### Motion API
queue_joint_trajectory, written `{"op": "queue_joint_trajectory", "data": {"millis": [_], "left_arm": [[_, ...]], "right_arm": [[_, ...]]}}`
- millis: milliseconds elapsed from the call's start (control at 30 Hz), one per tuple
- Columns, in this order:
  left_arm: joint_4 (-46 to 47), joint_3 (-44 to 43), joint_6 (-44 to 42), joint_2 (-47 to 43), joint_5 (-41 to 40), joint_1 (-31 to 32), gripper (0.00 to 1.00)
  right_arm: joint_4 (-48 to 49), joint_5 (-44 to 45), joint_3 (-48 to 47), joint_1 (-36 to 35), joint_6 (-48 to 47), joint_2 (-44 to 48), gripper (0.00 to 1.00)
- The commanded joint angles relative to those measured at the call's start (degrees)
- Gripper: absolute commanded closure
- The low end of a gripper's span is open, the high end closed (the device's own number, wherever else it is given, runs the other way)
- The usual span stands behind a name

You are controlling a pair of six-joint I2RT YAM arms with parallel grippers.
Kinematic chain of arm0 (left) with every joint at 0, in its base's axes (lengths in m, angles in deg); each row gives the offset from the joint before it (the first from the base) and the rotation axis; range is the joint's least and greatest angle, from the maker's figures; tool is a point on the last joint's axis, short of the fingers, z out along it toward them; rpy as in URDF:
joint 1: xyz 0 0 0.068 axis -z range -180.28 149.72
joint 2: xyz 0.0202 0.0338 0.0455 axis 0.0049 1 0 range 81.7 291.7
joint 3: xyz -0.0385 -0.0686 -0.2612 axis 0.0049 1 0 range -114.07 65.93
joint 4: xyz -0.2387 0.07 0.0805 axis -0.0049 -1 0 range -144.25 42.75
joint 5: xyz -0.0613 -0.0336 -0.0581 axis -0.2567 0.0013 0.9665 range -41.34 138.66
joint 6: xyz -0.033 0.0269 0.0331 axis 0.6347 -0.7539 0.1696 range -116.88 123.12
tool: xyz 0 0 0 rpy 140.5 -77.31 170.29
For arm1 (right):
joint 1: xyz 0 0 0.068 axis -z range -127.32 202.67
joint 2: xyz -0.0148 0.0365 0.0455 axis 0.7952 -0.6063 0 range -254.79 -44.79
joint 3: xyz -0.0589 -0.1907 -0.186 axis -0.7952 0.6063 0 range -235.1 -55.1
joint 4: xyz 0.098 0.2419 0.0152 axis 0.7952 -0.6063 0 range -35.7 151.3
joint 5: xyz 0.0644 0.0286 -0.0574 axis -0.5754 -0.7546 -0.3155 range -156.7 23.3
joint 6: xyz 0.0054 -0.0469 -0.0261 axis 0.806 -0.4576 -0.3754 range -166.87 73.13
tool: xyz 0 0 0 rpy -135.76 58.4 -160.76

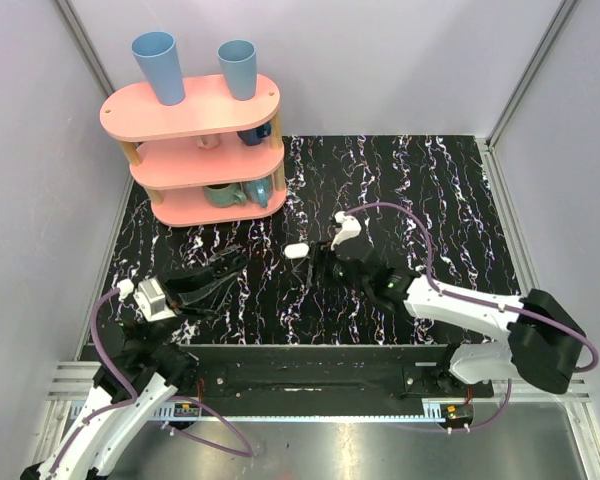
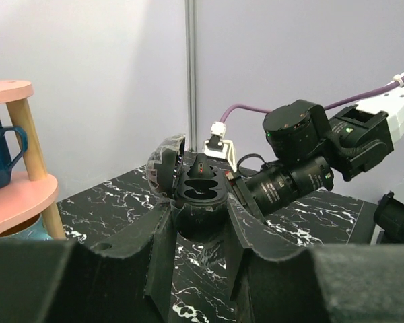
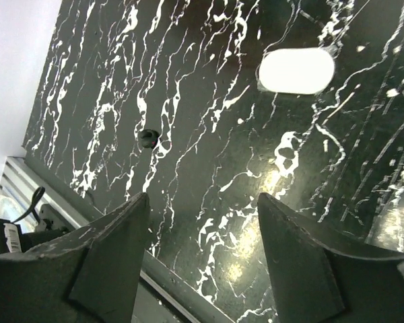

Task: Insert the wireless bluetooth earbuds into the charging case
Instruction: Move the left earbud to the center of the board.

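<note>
My left gripper [image 1: 235, 262] [image 2: 200, 210] is shut on a small black rounded charging case [image 2: 200, 195]. Its glossy lid [image 2: 165, 161] stands open, and two hollows and a red light show on top. A white pebble-shaped oval thing [image 1: 297, 250] [image 3: 296, 70] lies shut on the black marbled table, apart from both grippers. My right gripper [image 1: 320, 268] [image 3: 202, 198] is open and empty above the table, just right of the white oval. A tiny dark piece with a red light [image 3: 148, 138] lies on the table ahead of the right fingers. No white earbuds show.
A pink three-tier shelf [image 1: 195, 115] with blue cups and mugs stands at the back left. The metal rail [image 1: 310, 370] runs along the near edge. Grey walls close in on the left, back and right.
</note>
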Motion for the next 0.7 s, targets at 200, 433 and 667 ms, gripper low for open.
{"op": "queue_joint_trajectory", "data": {"millis": [200,433,667], "left_arm": [[-4.11,-3.03,-1.97,-6.03,-4.23,-0.18,1.00],[-5.52,-3.29,-2.50,-7.70,-5.72,-0.18,1.00],[-6.84,-3.38,-2.67,-8.66,-7.30,-0.27,1.00]], "right_arm": [[13.13,-11.43,-3.24,1.32,8.13,-7.85,0.00],[22.52,-22.52,-6.58,3.79,13.06,-17.70,0.00],[23.50,-27.45,-12.12,3.88,12.98,-27.11,0.00]]}}
